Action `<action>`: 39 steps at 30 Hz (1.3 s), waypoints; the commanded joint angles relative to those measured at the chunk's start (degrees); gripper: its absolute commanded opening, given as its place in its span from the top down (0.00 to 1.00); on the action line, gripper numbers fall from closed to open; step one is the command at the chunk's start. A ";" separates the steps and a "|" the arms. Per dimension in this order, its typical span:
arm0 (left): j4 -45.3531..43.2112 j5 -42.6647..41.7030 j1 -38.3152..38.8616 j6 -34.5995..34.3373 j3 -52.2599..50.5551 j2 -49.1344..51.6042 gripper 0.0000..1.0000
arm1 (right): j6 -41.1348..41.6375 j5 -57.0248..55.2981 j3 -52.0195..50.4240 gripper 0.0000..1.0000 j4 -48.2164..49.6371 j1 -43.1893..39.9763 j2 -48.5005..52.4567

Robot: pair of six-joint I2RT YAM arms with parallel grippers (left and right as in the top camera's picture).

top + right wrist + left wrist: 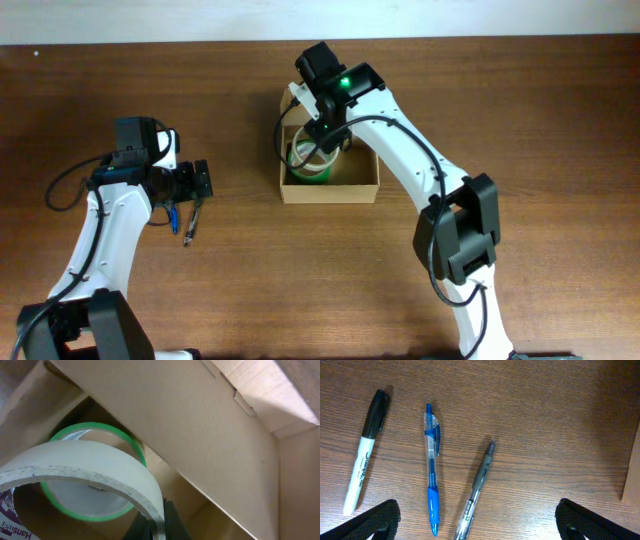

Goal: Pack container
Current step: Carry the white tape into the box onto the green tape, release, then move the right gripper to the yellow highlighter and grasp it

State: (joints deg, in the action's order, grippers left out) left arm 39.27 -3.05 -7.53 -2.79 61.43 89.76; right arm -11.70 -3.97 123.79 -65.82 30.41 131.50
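Observation:
The container (330, 192) is a small tan cardboard box with its flap lid open at the back. My right gripper (326, 132) reaches down into it, shut on the rim of a pale tape roll (85, 467). In the right wrist view the fingers (157, 527) pinch the roll's wall. A green tape roll (95, 427) lies in the box beneath it and also shows in the overhead view (303, 170). My left gripper (203, 180) is open and empty, hovering over pens on the table left of the box.
A black-capped white marker (366, 450), a blue pen (432, 485) and a grey clear pen (479, 485) lie side by side under my left gripper (480, 525). The box's corner (634, 475) shows at the right edge. The inside of the box's wall (200, 435) rises close to the right gripper.

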 commanded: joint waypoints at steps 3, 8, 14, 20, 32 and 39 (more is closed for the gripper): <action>0.00 -0.61 -0.15 0.70 0.92 0.42 0.01 | 1.75 0.94 0.24 0.96 0.37 0.09 1.70; 0.02 -0.61 -0.15 0.70 0.92 0.42 0.01 | 3.26 0.96 0.24 0.96 1.20 0.28 2.64; 0.02 -0.61 -0.15 0.70 0.92 0.42 0.01 | 3.72 1.62 0.24 0.96 2.05 0.81 3.74; 0.02 -0.61 -0.15 0.70 0.92 0.42 0.01 | 4.94 2.34 0.33 0.74 2.43 0.83 3.76; 0.02 -0.61 -0.15 0.70 0.92 0.42 0.01 | 4.72 -9.29 11.61 0.53 -13.05 0.13 -6.64; 0.02 -0.61 -0.15 0.70 0.92 0.42 0.01 | 5.49 -6.34 6.29 0.47 -11.17 -9.18 -26.84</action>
State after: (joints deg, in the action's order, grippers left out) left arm 39.31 -3.05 -7.53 -2.79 61.43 89.76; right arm -7.35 -10.07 132.03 -77.52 26.79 115.61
